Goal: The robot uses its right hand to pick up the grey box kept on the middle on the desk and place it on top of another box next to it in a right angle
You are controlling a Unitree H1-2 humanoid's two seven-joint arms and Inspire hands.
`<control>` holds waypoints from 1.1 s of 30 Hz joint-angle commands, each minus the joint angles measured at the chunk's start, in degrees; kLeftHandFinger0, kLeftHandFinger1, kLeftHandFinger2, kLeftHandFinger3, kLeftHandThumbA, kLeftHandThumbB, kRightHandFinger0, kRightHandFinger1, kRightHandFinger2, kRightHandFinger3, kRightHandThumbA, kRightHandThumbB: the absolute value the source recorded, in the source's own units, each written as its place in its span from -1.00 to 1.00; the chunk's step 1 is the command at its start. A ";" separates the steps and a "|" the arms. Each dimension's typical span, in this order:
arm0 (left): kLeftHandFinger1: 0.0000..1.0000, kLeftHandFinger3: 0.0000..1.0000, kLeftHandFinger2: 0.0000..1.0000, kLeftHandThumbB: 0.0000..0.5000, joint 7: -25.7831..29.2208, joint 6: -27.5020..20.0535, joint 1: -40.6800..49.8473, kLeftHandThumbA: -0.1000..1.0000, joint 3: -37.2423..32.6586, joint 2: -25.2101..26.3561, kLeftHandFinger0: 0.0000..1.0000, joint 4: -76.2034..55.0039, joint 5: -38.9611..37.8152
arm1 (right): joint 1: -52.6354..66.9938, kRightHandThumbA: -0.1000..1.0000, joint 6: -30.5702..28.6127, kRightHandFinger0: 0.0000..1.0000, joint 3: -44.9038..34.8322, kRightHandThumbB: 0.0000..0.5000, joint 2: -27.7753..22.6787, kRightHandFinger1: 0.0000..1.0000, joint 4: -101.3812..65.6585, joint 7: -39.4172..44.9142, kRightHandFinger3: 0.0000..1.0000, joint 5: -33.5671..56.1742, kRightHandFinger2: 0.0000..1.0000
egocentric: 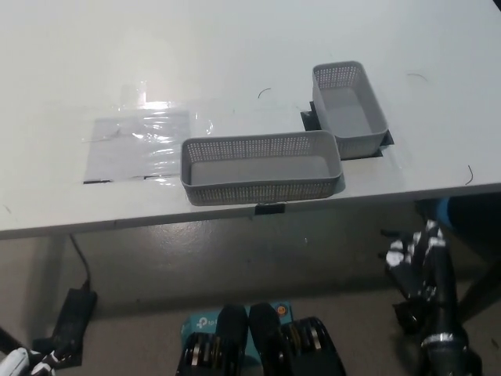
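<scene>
Two grey perforated boxes stand on the white desk (235,63). The long one (262,168) lies crosswise near the desk's front edge, at the middle. The second grey box (350,110) stands behind its right end and points away from me, so the two form an L and nearly touch at the corner. My black right hand (415,266) hangs below the desk's front edge at the lower right, holding nothing, its fingers apart. Only a sliver of my white left hand (23,364) shows in the bottom left corner.
A shiny clear plastic sheet (145,141) is taped to the desk left of the boxes. Black tape marks (270,208) sit by the front edge. On the floor lie a black power adapter (74,305) with its cable and a blue carton (200,325).
</scene>
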 commanded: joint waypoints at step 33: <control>-1.00 -0.58 -0.96 0.05 -4.08 2.04 0.14 1.00 1.63 2.90 -0.99 -2.33 1.59 | -35.10 -0.76 -3.71 1.00 18.62 0.66 -28.11 1.00 16.89 21.78 1.00 -12.04 1.00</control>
